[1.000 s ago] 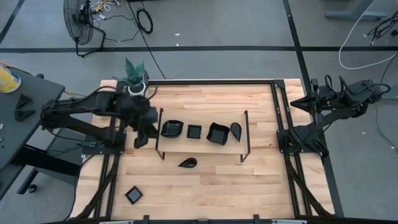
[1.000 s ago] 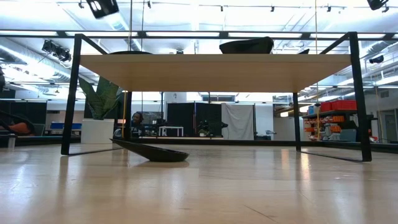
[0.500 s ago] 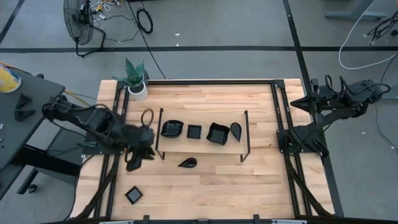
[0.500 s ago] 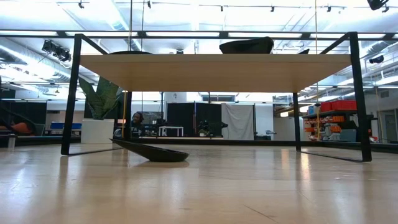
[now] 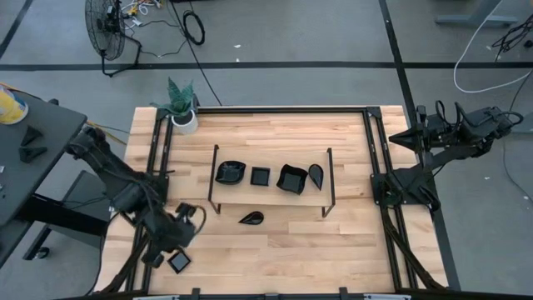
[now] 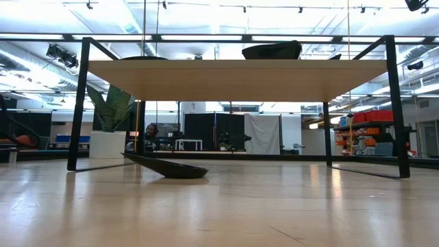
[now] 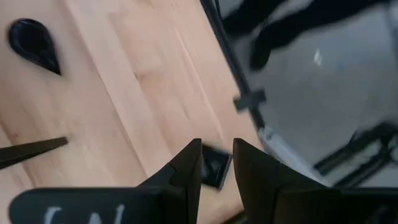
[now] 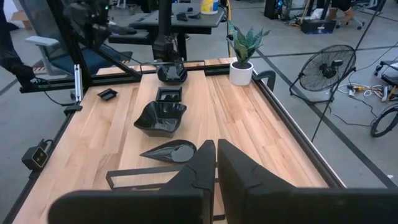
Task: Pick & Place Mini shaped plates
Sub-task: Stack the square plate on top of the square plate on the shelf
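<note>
Having swung from the wire rack toward the tabletop's (image 5: 275,250) near-left corner, the left end effector (image 5: 171,247) hovers, fingers narrowly parted, empty, beside the small glossy black square plate (image 5: 178,262). That plate lies close to the edge, with bare wood between it and the black teardrop plate (image 5: 251,218). The right end effector (image 8: 216,163) waits closed off the right side.

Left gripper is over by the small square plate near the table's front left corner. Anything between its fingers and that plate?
Nothing visible. In the left wrist view the left gripper hangs above the small square plate, which shows in the gap between its parted fingers with only bare table around it. The teardrop plate lies well off to the side.
</note>
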{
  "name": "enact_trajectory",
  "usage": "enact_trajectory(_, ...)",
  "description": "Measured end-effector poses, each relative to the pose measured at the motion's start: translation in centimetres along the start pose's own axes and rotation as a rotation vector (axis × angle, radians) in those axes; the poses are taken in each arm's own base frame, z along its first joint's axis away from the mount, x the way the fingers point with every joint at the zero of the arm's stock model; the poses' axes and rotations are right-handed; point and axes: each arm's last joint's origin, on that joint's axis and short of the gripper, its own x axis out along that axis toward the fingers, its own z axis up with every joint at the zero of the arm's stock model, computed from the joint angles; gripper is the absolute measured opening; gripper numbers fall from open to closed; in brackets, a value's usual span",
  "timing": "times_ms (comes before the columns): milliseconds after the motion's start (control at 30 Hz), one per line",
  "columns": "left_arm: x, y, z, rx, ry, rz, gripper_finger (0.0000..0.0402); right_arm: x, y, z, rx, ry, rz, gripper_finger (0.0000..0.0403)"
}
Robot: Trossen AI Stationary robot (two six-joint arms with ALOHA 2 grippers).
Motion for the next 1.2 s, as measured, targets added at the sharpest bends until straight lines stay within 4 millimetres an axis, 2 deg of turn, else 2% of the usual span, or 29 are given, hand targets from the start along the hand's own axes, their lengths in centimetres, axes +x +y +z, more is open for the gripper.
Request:
enact_trajectory(367, 3.8, -1.2, -0.6, 0.242, 0.222, 0.04, 0.0099, 0.0, 0.0, 0.0, 0.0, 0.0, 0.0, 0.0023)
enact_trajectory(633, 7.8, -1.3, -2.1, 0.387, 0.372, 0.049, 0.0146, 0.0, 0.0, 0.0, 0.0, 0.0, 0.0, 0.0023)
enact_trajectory(933, 12.0, 0.1, -5.3, 0.333, 0.416, -0.002, 0.0208, 0.0, 0.0, 0.0, 0.0, 0.0, 0.0, 0.0023)
enact_trajectory(1200, 14.6, 1.0, -6.7, 0.303, 0.325, -0.028, 0.0213, 0.0, 0.0, 0.0, 0.0, 0.0, 0.0, 0.0023)
